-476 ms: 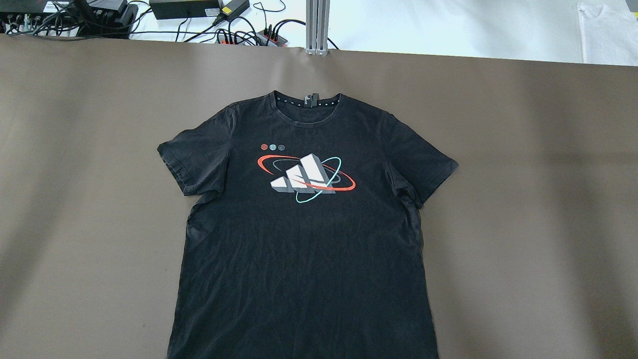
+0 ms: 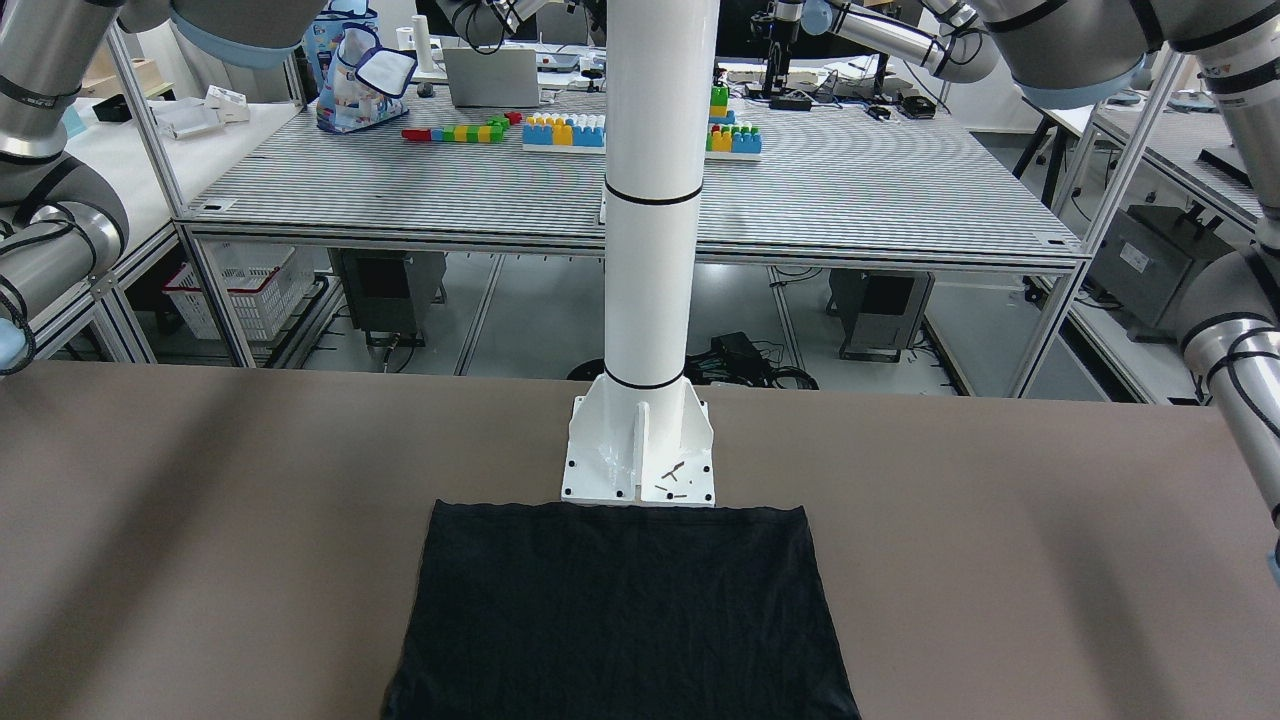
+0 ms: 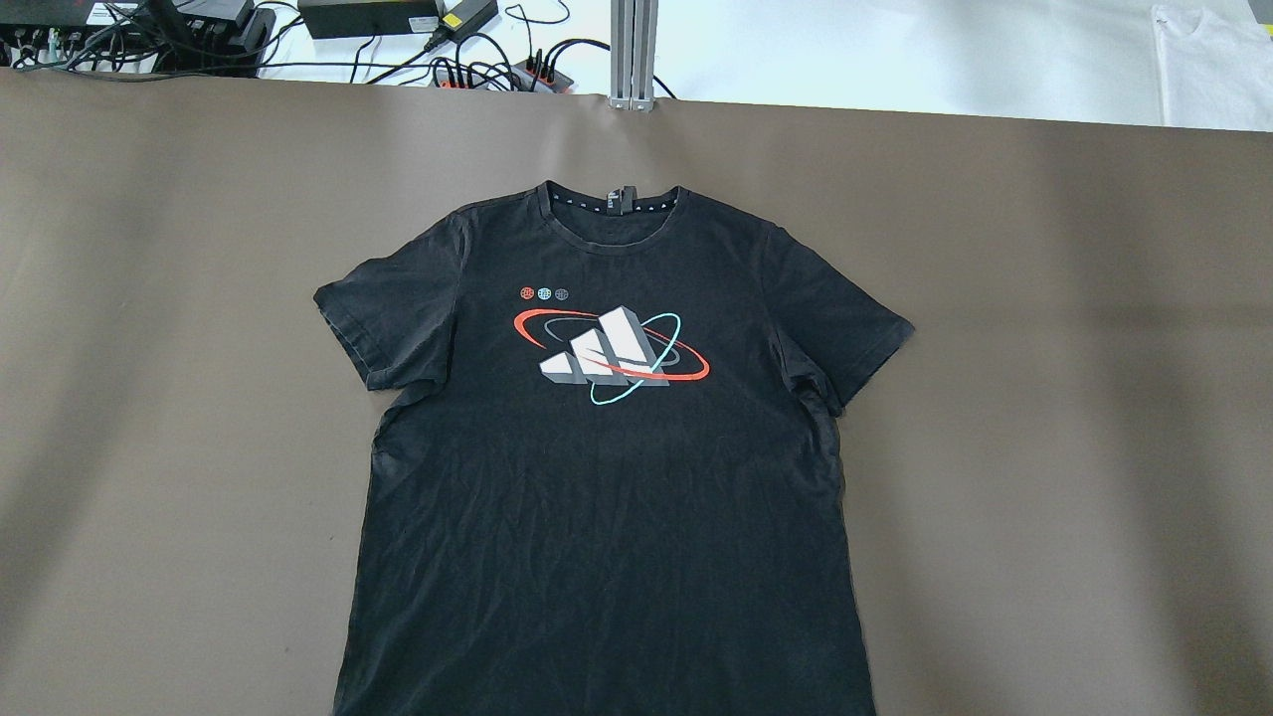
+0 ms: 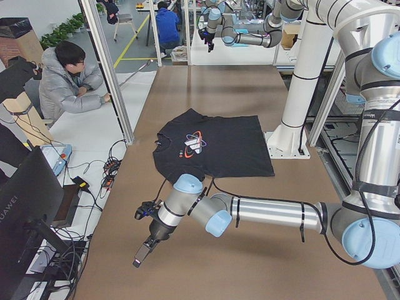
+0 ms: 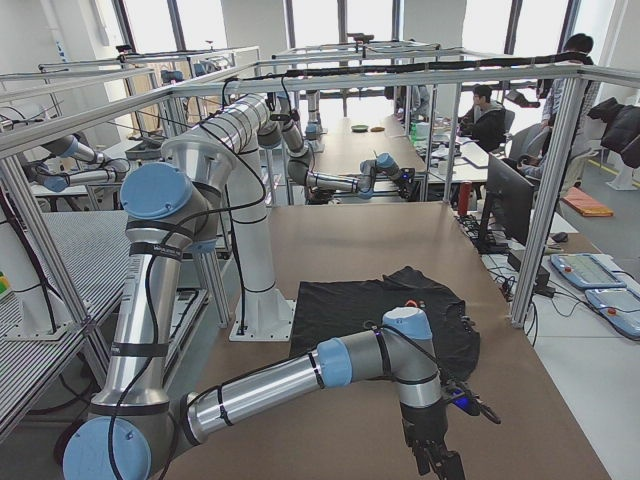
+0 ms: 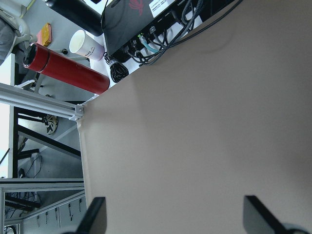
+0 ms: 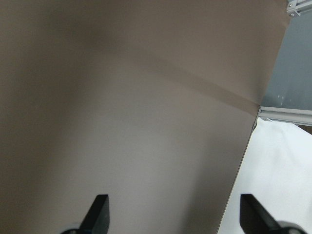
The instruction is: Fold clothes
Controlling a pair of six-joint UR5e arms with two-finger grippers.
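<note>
While the black T-shirt [image 3: 607,477] lies flat and face up in the middle of the brown table [image 3: 1074,418], neither arm touches it. Its two short sleeves are spread to the sides. On the chest I see a print of white stripes with a red ring and a turquoise ring. The collar points away from the robot, and the hem reaches the base plate [image 2: 640,470] of the white pillar.

The left gripper [image 6: 175,219] hangs high over the table toward the robot's left end, well apart from the shirt. Its fingertips [image 6: 95,217] stand wide apart, and between them only the brown surface shows. Beyond the table edge near it lie a red bottle [image 6: 66,68] and a paper cup [image 6: 85,44].

The right gripper [image 7: 173,214] is toward the opposite end, also clear of the shirt. Its fingertips [image 7: 97,212] are spread too and hold nothing.
</note>
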